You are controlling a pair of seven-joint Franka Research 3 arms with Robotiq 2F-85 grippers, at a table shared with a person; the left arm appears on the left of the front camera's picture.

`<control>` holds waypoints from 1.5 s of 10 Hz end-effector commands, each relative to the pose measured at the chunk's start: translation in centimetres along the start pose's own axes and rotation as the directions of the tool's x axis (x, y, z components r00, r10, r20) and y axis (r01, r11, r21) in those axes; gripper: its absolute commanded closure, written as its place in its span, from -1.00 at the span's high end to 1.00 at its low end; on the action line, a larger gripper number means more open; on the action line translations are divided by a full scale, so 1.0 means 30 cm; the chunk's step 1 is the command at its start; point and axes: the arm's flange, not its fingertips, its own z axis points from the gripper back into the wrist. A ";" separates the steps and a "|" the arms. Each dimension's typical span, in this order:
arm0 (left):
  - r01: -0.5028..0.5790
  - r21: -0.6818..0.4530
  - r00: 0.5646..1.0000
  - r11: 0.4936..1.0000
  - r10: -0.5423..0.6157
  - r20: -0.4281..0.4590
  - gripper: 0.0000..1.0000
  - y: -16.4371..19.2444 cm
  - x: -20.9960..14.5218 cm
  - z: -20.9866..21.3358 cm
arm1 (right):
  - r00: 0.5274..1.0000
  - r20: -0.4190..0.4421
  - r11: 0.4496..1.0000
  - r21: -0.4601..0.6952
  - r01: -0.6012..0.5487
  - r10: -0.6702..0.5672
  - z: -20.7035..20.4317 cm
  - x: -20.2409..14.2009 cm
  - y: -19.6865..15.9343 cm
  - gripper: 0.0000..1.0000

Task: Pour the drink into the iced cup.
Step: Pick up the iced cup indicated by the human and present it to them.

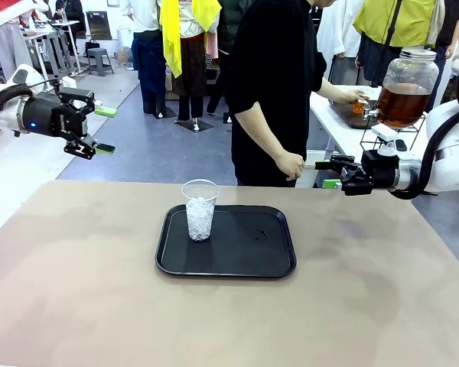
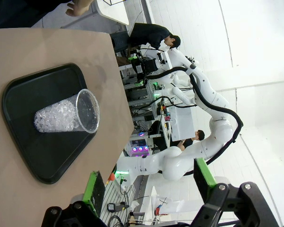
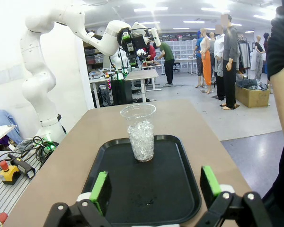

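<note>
A clear plastic iced cup (image 1: 200,209) stands upright on the left part of a black tray (image 1: 237,260), about half full of ice. The amber drink (image 1: 402,103) fills a large glass dispenser jar on a side table at the far right, where a person's hand (image 1: 356,96) is on a small glass of amber drink beside the jar. My left gripper (image 1: 105,130) hovers open, high above the table's far left corner. My right gripper (image 1: 327,174) is open over the table's far right edge, near the person's other hand (image 1: 291,164). Both wrist views face the cup (image 2: 66,113) (image 3: 141,135), with nothing between either pair of fingers.
The tray (image 3: 170,179) lies mid-table on a tan cloth (image 1: 76,290). A person in black stands at the far edge behind the tray. The dispenser rests on a wire stand (image 1: 390,138) behind my right arm.
</note>
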 end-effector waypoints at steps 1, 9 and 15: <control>0.002 -0.003 1.000 1.000 -0.002 0.000 1.00 -0.003 -0.007 0.002 | 1.000 -0.002 1.000 0.005 0.008 -0.008 -0.005 0.014 -0.005 1.00; 0.002 -0.003 1.000 1.000 -0.002 0.000 1.00 -0.003 -0.007 0.002 | 1.000 -0.002 1.000 0.005 0.008 -0.008 -0.005 0.014 -0.005 1.00; 0.002 -0.003 1.000 1.000 -0.002 0.000 1.00 -0.003 -0.007 0.002 | 1.000 -0.002 1.000 0.005 0.008 -0.008 -0.005 0.014 -0.005 1.00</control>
